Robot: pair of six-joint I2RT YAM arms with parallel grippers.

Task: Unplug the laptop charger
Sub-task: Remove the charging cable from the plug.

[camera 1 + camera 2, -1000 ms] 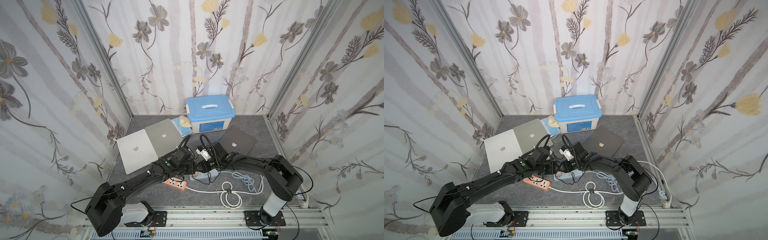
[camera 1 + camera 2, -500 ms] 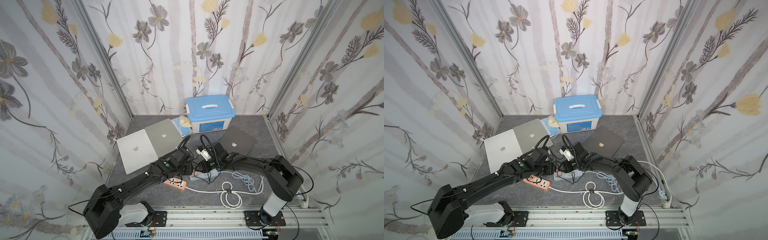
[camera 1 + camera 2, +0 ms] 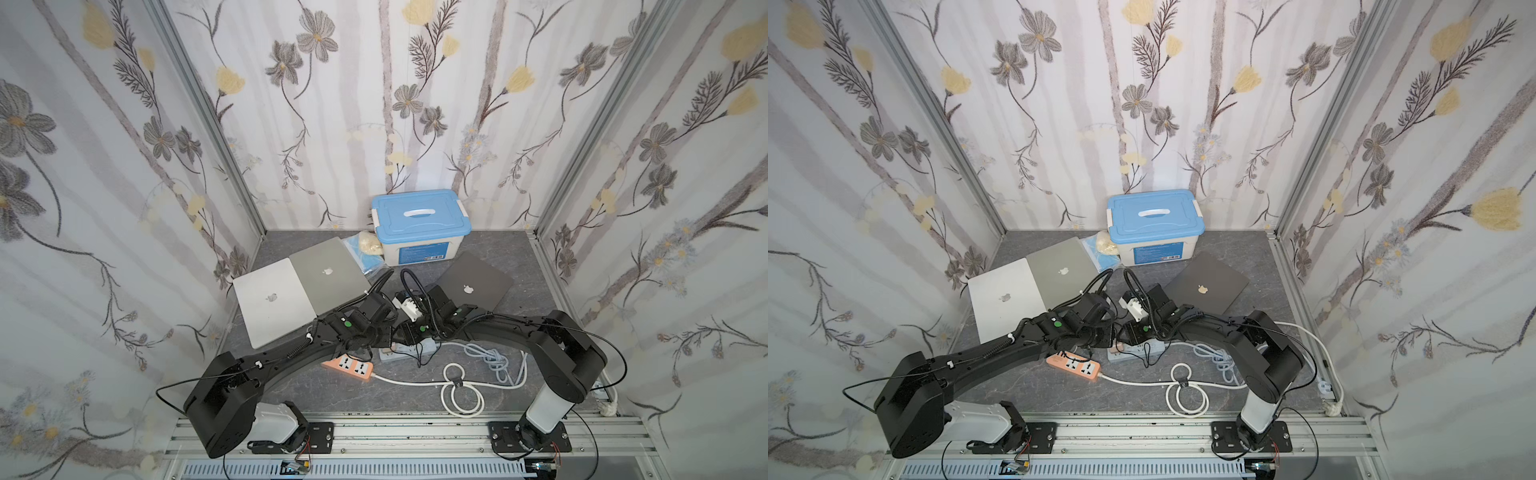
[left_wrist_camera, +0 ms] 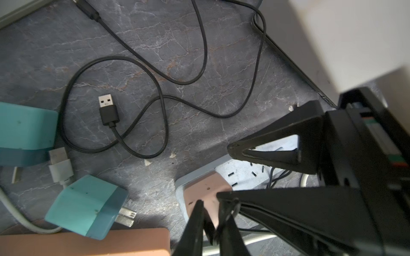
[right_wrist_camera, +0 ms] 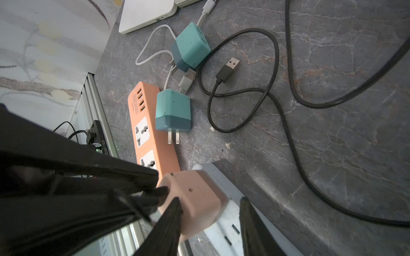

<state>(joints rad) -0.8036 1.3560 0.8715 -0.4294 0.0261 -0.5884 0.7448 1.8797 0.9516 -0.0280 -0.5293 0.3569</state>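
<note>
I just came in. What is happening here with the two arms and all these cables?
Both arms meet at the grey power strip, where the pink charger sits plugged in. The right tool has its jaws around the charger. The left tool is shut on what looks like the black cable at the charger's side. The charger is not yet out.

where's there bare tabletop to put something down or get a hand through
Free: the front strip between the orange power strip and the front rail, left of the white cable coil; the back right corner between the dark laptop, blue-lidded box and right wall. Crowded: the middle, around the grey power strip, pink charger, teal chargers and black cable.
</note>
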